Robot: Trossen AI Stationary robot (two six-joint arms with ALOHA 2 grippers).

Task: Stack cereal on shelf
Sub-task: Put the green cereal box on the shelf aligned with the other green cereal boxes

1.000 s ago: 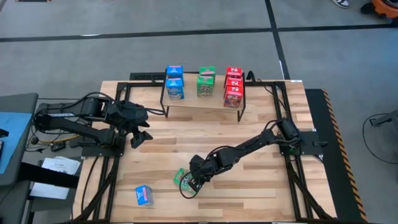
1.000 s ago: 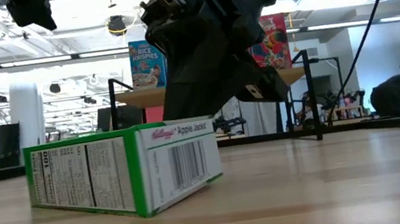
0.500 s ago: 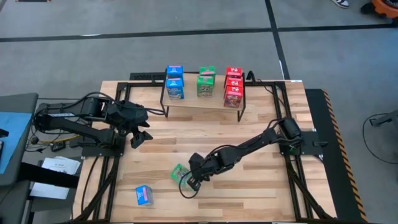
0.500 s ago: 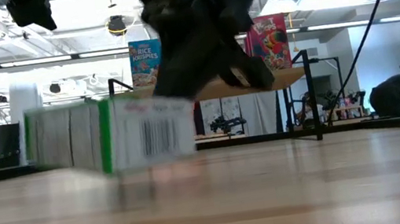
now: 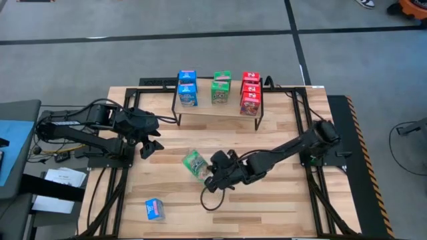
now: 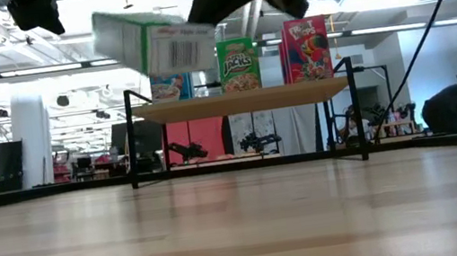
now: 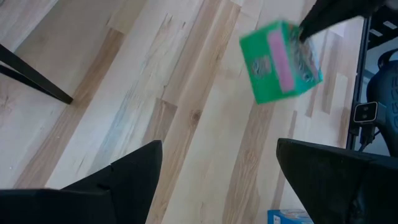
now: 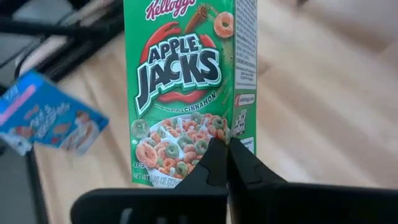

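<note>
Over mid-table: right gripper (image 5: 208, 175) pinching green Apple Jacks box (image 5: 195, 163), lifted clear of tabletop (image 5: 280, 200)
Table: large wooden top
Shelf (image 5: 217, 107): far edge, holds blue, green, red boxes in short stacks
L arm: left gripper (image 5: 152, 139) fingers spread, empty, parked at left
Loose box: blue cereal box (image 5: 155, 209) lying near front-left corner
</note>
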